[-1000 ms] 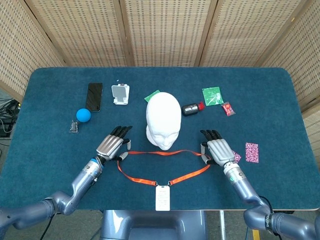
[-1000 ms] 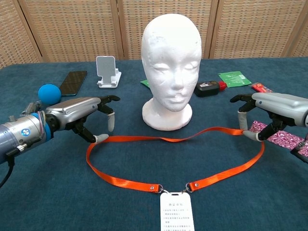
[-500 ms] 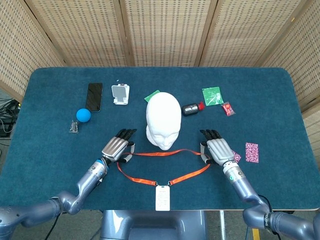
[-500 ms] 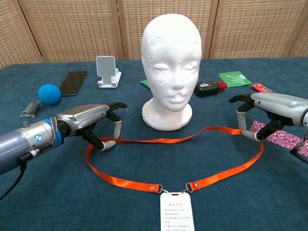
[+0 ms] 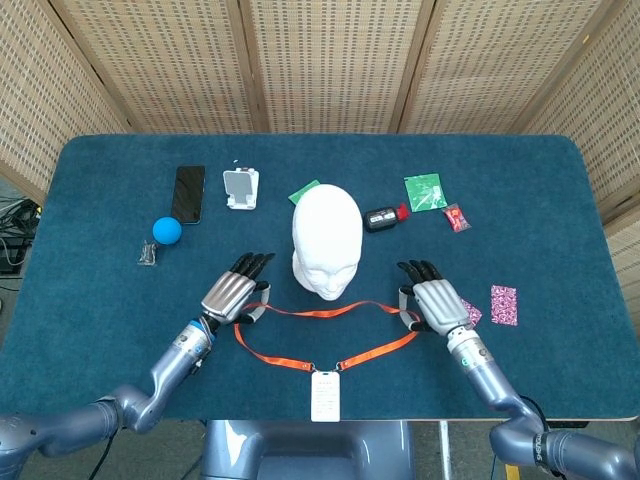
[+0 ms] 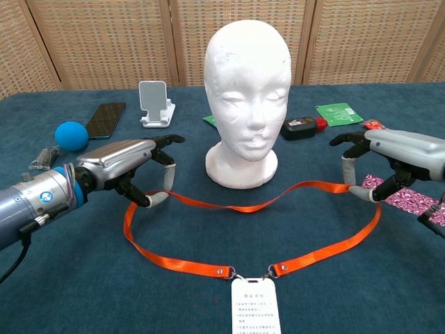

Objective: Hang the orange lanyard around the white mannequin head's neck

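Observation:
The white mannequin head [image 5: 327,240] [image 6: 248,97] stands upright mid-table, facing me. In front of it the orange lanyard [image 5: 320,313] [image 6: 243,207] lies in a wide loop, its white badge [image 5: 325,395] [image 6: 256,306] at the near table edge. My left hand [image 5: 232,293] [image 6: 118,163] pinches the loop's far left corner between thumb and a finger, a little off the cloth. At the far right corner my right hand [image 5: 436,303] [image 6: 396,153] pinches the strap the same way. Between the two hands the far strap sags in a shallow V, just in front of the head's base.
Behind the head lie a black phone [image 5: 187,193], a white phone stand [image 5: 240,188], a blue ball [image 5: 166,230], a black device [image 5: 381,218], a green packet [image 5: 424,191] and a red packet [image 5: 456,217]. A pink card [image 5: 503,305] lies right of my right hand.
My left hand moved right toward the head and took the strap's left corner, lifting it slightly. The far strap, slightly curved before, now sags a little more in the middle. The right hand rose a little.

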You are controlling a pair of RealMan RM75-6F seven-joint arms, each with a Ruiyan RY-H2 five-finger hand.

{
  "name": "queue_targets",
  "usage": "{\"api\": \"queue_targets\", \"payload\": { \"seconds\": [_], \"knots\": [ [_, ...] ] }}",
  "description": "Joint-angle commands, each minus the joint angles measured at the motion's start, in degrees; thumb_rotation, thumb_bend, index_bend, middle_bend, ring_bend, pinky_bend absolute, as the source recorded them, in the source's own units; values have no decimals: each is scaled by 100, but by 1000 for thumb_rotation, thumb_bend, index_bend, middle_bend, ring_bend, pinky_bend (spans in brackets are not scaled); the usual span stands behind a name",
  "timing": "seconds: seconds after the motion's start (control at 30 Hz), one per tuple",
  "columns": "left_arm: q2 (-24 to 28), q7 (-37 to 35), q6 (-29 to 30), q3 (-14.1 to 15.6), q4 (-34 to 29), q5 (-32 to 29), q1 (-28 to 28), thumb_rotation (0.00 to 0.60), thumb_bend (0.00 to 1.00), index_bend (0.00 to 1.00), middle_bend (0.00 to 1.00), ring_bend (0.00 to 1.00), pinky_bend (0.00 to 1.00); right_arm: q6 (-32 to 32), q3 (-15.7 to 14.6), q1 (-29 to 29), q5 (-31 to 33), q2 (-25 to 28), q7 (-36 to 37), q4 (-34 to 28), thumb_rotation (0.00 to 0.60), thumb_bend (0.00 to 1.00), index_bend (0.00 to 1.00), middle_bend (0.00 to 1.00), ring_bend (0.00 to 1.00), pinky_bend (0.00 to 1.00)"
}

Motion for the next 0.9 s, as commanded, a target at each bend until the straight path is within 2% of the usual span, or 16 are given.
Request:
{"api": "queue_targets", "payload": {
  "seconds": [0.03, 0.33, 0.77, 0.8, 0.9],
  "knots": [
    [149, -122, 528, 193, -59, 419, 136, 600, 441, 696, 0, 0, 0, 238, -104, -99, -259, 151, 18, -228, 600, 714, 724, 169, 0, 0],
    [237, -437, 1528, 408, 201, 1150, 243, 600, 441, 708, 0, 0, 0, 604, -297, -198, -803, 383, -23, -521, 600, 715, 726, 171, 0, 0],
    [62, -813, 2899, 505, 907, 2117, 70, 600, 441, 719, 0, 0, 0, 1131, -630, -59, -2091, 941, 321, -424, 600, 717, 726, 170, 0, 0],
    [106, -761, 3121, 507, 923, 2302, 3, 600, 441, 720, 0, 0, 0, 1256, -730, -18, -2417, 1080, 338, -452, 600, 717, 726, 167, 0, 0],
    [211, -704, 3261, 446, 780, 2366, -75, 600, 441, 722, 0, 0, 0, 1486, -821, 57, -2849, 1273, 436, -365, 600, 706, 726, 143, 0, 0]
  ]
}}
